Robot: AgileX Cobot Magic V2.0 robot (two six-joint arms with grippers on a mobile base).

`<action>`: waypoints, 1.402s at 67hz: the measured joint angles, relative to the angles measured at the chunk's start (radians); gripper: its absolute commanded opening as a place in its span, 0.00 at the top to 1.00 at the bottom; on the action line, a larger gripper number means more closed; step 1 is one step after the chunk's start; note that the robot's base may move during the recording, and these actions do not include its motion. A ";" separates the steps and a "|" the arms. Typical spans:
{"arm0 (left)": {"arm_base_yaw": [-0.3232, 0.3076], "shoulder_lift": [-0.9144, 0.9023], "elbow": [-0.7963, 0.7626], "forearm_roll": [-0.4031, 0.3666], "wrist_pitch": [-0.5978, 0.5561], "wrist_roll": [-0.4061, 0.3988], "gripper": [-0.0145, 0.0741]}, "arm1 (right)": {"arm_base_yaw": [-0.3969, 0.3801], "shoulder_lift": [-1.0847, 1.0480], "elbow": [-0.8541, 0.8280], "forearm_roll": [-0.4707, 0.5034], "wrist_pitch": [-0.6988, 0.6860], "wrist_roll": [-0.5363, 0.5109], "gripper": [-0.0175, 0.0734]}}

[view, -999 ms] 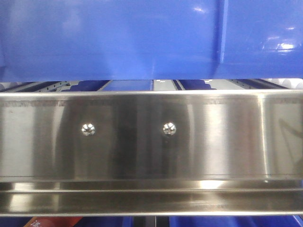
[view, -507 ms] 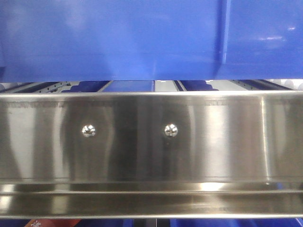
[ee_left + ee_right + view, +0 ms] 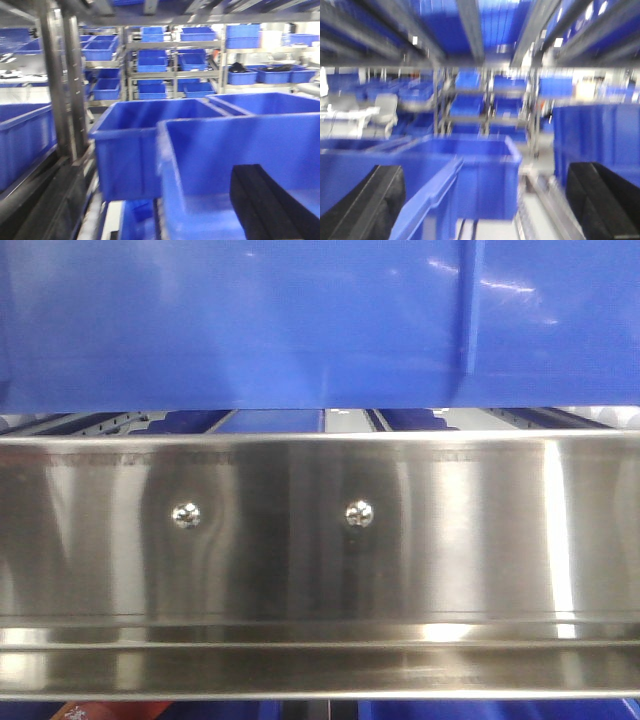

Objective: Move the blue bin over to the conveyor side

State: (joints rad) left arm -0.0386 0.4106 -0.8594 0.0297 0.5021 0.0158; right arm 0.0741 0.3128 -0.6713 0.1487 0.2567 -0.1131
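Flagging slip risk | blue bin (image 3: 300,320) just above steel rail (image 3: 300,540), could catch | right gripper (image 3: 485,172) spread wide, left finger (image 3: 270,200) grip unreadable

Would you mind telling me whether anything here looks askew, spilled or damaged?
Nothing stands out. The blue bin sits level above the steel rail, with no spill or crack visible; the wrist views are blurred.

Steel rail (image 3: 300,570) w/ two screws (image 3: 186,514) across front. Behind: metal racks (image 3: 172,46) stacked w/ blue tubs (image 3: 152,62), dark uprights (image 3: 62,85) at left. Pale chair (image 3: 385,111) far left, blurred. Bright spots (image 3: 590,11) overhead.
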 measured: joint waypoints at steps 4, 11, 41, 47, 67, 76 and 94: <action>-0.014 0.029 -0.041 0.000 0.035 0.000 0.27 | 0.000 0.030 -0.038 0.011 0.043 0.000 0.20; -0.047 0.099 -0.126 0.000 0.115 0.000 0.27 | 0.023 0.096 -0.140 0.015 0.122 0.000 0.20; -0.078 0.551 -0.588 -0.002 0.514 -0.058 0.27 | 0.141 0.614 -0.721 0.019 0.713 0.000 0.20; -0.078 0.641 -0.669 -0.002 0.570 -0.062 0.27 | 0.141 0.712 -0.830 0.019 0.806 0.012 0.20; -0.078 0.890 -0.917 0.050 0.711 -0.071 0.27 | 0.141 0.939 -1.099 -0.001 0.964 0.077 0.20; -0.078 0.945 -0.947 0.102 0.720 -0.071 0.27 | 0.141 0.968 -1.109 -0.052 0.972 0.113 0.20; -0.065 0.984 -0.950 0.094 0.726 -0.071 0.27 | 0.152 1.036 -1.113 -0.073 0.976 0.128 0.20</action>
State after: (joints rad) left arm -0.1035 1.3948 -1.8092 0.1233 1.2281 -0.0547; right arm 0.2256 1.3484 -1.7845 0.0755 1.2332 0.0150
